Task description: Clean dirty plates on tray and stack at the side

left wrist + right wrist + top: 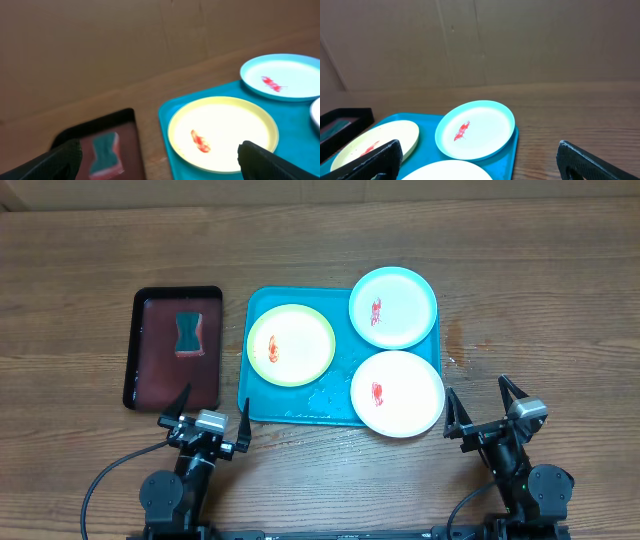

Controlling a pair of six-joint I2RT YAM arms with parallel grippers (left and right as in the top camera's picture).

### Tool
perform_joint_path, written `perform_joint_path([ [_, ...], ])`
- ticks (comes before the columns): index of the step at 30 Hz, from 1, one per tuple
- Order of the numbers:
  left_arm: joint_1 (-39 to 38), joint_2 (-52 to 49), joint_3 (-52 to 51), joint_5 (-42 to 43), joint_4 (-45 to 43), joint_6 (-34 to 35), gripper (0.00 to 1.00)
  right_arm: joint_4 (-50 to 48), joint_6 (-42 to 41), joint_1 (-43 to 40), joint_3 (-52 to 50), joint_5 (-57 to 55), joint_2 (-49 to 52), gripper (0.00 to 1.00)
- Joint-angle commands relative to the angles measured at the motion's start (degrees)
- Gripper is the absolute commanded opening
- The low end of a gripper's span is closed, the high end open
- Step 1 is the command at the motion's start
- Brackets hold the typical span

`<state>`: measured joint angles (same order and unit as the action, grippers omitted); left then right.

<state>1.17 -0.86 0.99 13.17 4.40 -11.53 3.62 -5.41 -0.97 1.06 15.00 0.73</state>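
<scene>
- You have the turquoise tray (270,405) lying on the wooden table (80,280) with all three plates on it, side by side and none stacked.
- The green-rimmed plate (300,340) sits at the tray's left, wholly inside the rim.
- The pale blue plate (400,315) sits at the far right corner and the white plate (405,400) at the near right corner. Both overhang the rim.
- Each plate carries one small red smear.
- The black tray (150,370) lies to the left of the turquoise one and apart from it. A teal sponge (188,333) rests on its dark-red floor.
- Your left gripper (217,394) is at the near edge of the table, in front of the gap between the two trays. Its fingers are spread wide and hold nothing.
- Your right gripper (476,385) is just right of the white plate and clear of it. Its fingers are likewise spread wide and empty.
- In the left wrist view the sponge is blurred and the white plate is cut off at the right edge.
- In the right wrist view the white plate is cut off at the bottom edge, and only a corner of the black tray shows.
</scene>
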Motion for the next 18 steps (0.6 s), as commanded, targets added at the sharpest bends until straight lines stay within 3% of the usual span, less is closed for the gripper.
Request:
perform_joint_path([
  [1,0.3,0.5,4.3,1.7,3.3,8.0,1.0,-0.3,-4.2,0.2,0.2,0.7,-0.6,1.0],
  [9,0.3,-4.9,19.4,1.7,16.5,12.9,1.0,-0.2,-5.3,0.2,4.6,3.6,-0.2,1.0],
  [18,0.3,-27.7,40.7,3.5,30.7,13.4,1.0,7.2,-5.2,0.2,18.1,4.6,8.3,1.0],
])
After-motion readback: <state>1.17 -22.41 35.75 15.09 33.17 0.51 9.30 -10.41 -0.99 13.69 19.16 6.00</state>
